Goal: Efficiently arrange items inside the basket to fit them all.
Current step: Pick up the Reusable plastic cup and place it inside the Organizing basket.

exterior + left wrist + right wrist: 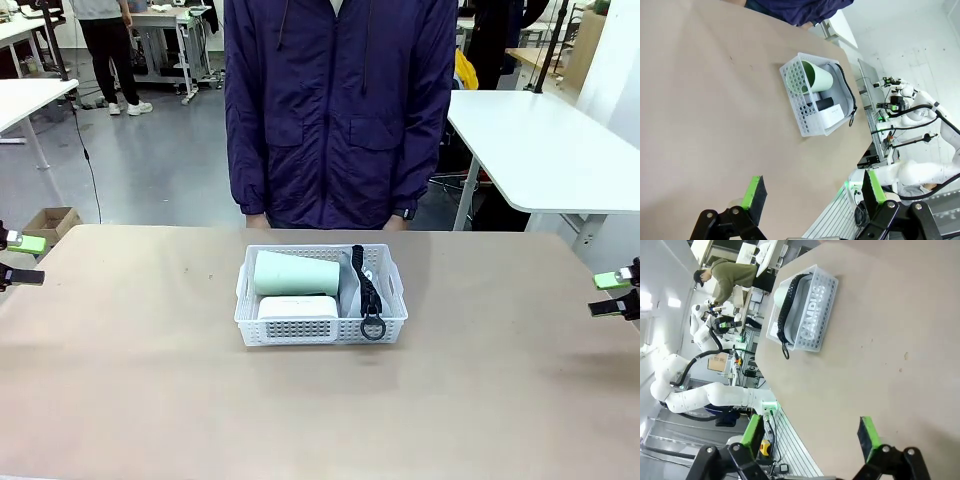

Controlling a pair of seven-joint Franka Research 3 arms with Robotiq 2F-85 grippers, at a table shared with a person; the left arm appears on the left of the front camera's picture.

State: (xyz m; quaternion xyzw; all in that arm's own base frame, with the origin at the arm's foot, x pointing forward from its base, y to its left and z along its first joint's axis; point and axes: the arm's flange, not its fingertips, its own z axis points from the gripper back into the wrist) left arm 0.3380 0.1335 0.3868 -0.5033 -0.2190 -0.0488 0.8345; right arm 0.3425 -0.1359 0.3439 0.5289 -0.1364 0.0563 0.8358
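Observation:
The white lattice basket (322, 327) stands in the middle of the table. Inside it, a pale green cup (296, 273) lies on its side at the back left, with a white block (297, 307) in front of it. A grey pouch (351, 292) stands on edge at the right, its black strap and ring (372, 327) hanging over the front rim. In the left wrist view a black stapler (823, 103) sits between the cup (816, 77) and the block (832, 115). My left gripper (22, 260) is open at the table's left edge. My right gripper (612, 295) is open at the right edge.
A person in a dark purple jacket (340, 110) stands at the far edge behind the basket. The brown table (150, 380) spreads bare on every side of the basket. White tables stand beyond, at the back left and right.

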